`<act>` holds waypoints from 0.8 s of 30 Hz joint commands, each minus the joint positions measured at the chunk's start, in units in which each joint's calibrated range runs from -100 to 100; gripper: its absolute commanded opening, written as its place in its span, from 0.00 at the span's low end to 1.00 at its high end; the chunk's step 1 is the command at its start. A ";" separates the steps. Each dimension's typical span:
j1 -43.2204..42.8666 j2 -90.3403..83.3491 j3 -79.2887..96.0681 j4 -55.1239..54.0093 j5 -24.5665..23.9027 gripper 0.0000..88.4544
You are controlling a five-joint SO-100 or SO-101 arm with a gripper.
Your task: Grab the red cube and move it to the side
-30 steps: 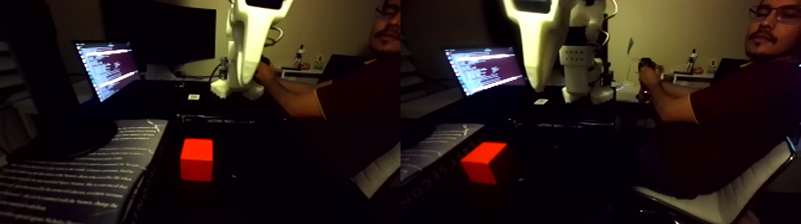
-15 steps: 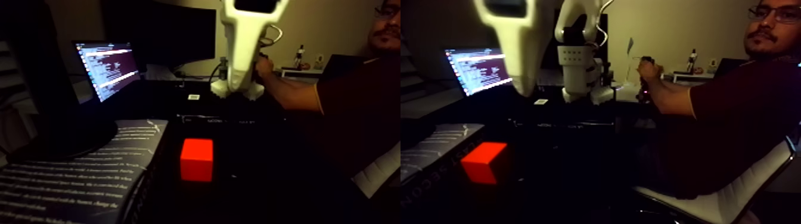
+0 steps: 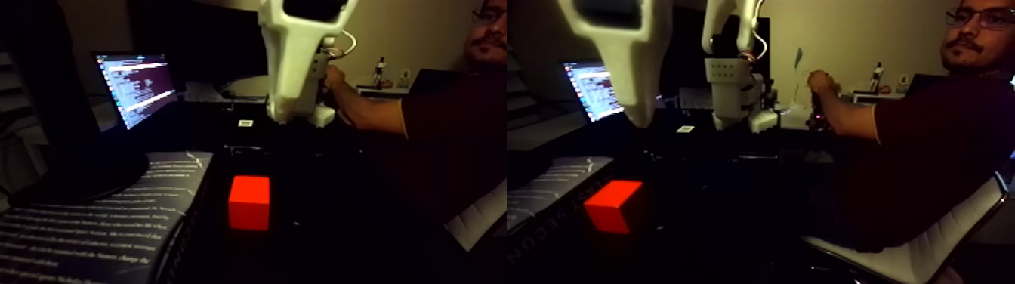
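The picture holds two side-by-side halves of the same dim desk. The red cube (image 3: 249, 202) rests on the dark tabletop in the left half and appears again as the red cube (image 3: 613, 205) in the right half. My white gripper (image 3: 278, 113) hangs from the top edge, well above and behind the cube and not touching it. It reads as one tapered white shape, so the jaws cannot be told apart. Nothing is visible in its grasp.
A printed book (image 3: 98, 219) lies left of the cube, with a lit laptop (image 3: 136, 87) behind it. A person sits at the right with a hand (image 3: 819, 81) on a device beside the white arm base (image 3: 732, 87). A white chair (image 3: 906, 253) is at lower right.
The gripper has swung to the left in both halves and looks slightly larger and lower. The cube has not moved. The person's hand has shifted a little.
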 commanded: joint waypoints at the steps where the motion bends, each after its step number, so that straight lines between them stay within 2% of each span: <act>1: 0.71 2.67 -5.96 2.85 1.02 0.02; 6: 1.37 6.87 -12.04 6.91 1.62 0.02; 13: 2.71 12.67 -12.85 5.73 2.53 0.02; 19: 4.70 14.94 -12.22 -0.10 2.16 0.15; 24: 6.04 16.96 -11.40 -2.47 2.10 0.18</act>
